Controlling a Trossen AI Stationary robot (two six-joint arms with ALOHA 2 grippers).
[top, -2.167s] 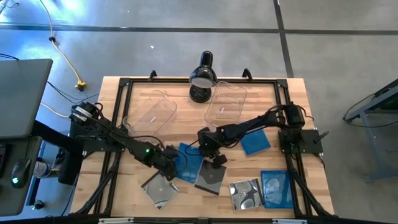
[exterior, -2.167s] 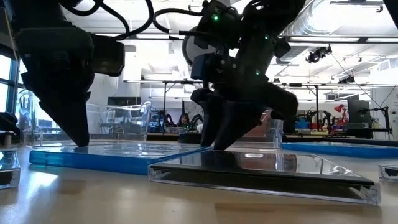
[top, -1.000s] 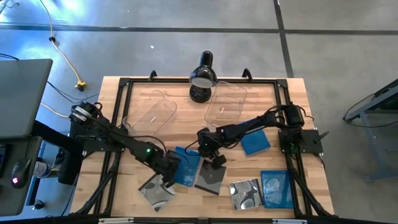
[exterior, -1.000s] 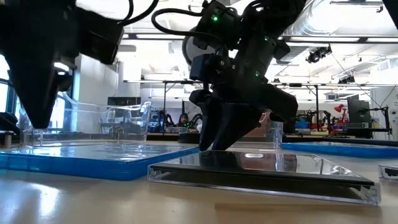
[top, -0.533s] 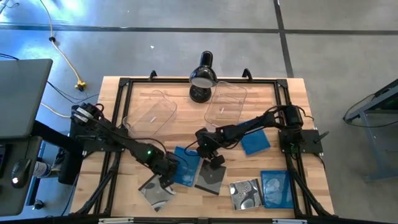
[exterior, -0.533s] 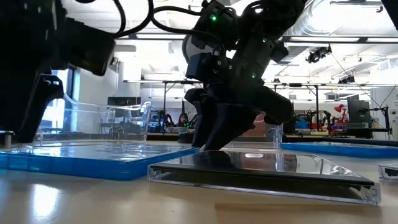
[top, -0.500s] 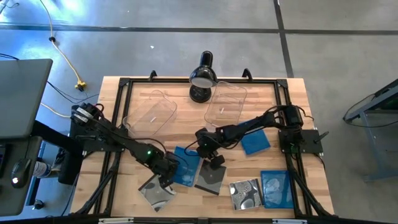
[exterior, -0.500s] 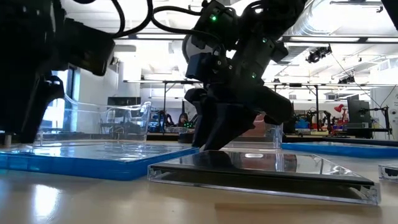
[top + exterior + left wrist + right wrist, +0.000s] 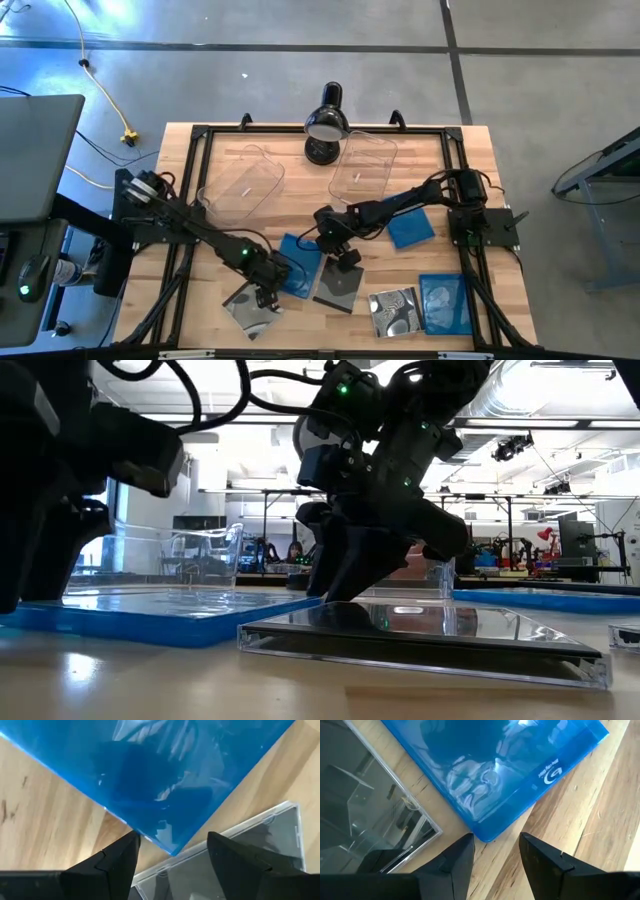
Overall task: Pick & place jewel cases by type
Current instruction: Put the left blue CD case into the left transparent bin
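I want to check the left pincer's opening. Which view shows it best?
The left wrist view: the left pincer stands open over a blue jewel case corner. The high view shows only a small dark shape; the low view cuts the pincer off at the left edge.

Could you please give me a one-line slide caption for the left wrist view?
Left gripper, open, hovers over the corner of a blue case beside a clear case.

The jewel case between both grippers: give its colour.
Blue jewel case; clearest in the right wrist view.
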